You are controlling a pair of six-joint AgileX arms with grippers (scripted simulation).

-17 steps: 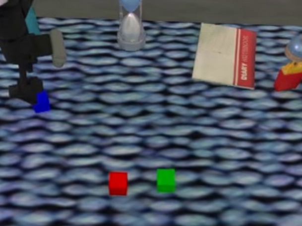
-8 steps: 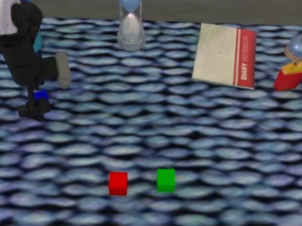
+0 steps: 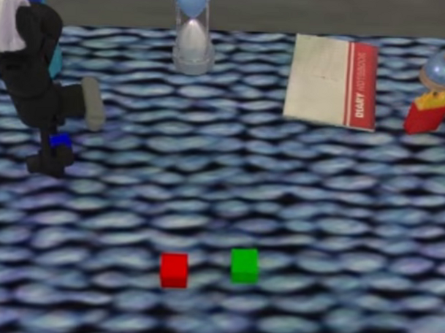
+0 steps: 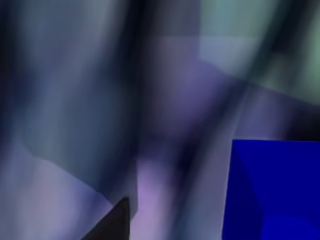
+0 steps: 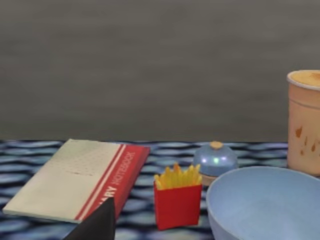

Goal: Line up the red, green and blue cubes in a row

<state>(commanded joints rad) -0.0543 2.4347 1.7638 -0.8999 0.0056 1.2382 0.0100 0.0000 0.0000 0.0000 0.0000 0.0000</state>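
Observation:
The blue cube (image 3: 60,140) lies at the table's far left, mostly covered by my left gripper (image 3: 50,155), which has come down over it. In the left wrist view the blue cube (image 4: 275,192) fills one corner and a bare strip of cloth separates it from the single dark fingertip (image 4: 117,222) that shows; the gripper is open. The red cube (image 3: 173,270) and the green cube (image 3: 244,264) sit side by side near the front, a small gap between them. My right arm is outside the top view; one of its fingertips (image 5: 102,222) shows, well off centre.
An hourglass (image 3: 193,34) stands at the back centre. A white notebook with a red spine (image 3: 331,81) lies at the back right, next to a fries box with a bell (image 3: 434,97). A light blue bowl (image 5: 265,205) and a tan cup (image 5: 304,120) appear in the right wrist view.
Over the last second my left arm swung and came down over the blue cube, hiding most of it. In the last half second nothing moved.

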